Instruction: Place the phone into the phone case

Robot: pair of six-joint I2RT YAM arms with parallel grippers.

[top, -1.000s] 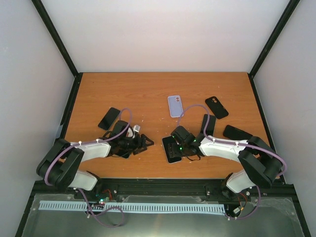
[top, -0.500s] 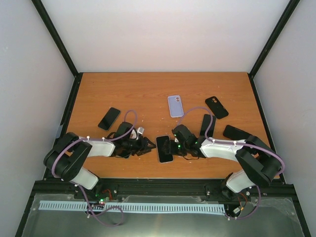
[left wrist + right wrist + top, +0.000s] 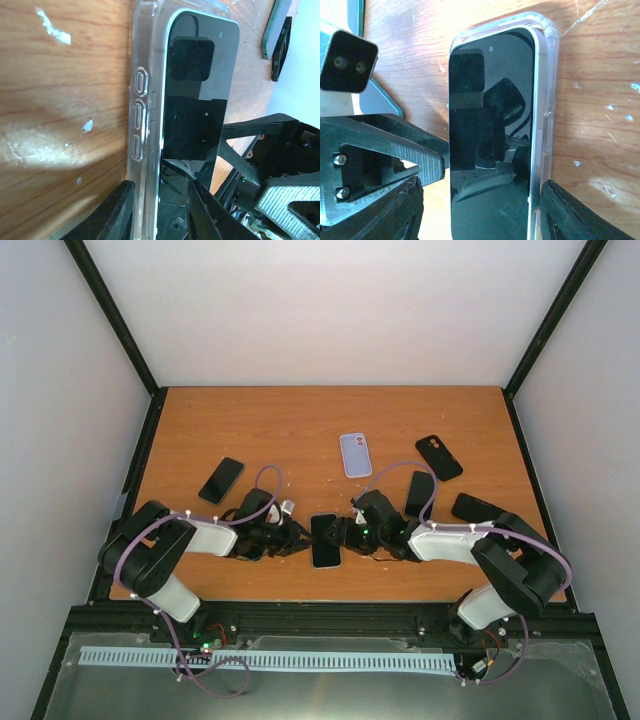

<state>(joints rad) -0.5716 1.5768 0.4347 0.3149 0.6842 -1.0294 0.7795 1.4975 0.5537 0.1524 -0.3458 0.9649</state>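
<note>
The black phone, lying on top of the clear plastic case, was seen centrally by the near edge of the scuffed orange wooden table. It was straddled by the right gripper, jaws parted, one finger clear of it. The left gripper was set astride its long edge; its grip could not be told. Open board was seen beyond, enclosed by white walls.

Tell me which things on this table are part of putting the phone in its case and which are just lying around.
Part of the job: phone, sitting on the clear case; left gripper and right gripper flanking it.
Lying about: lilac case, black case, left black phone, middle dark phone, right black phone.
</note>
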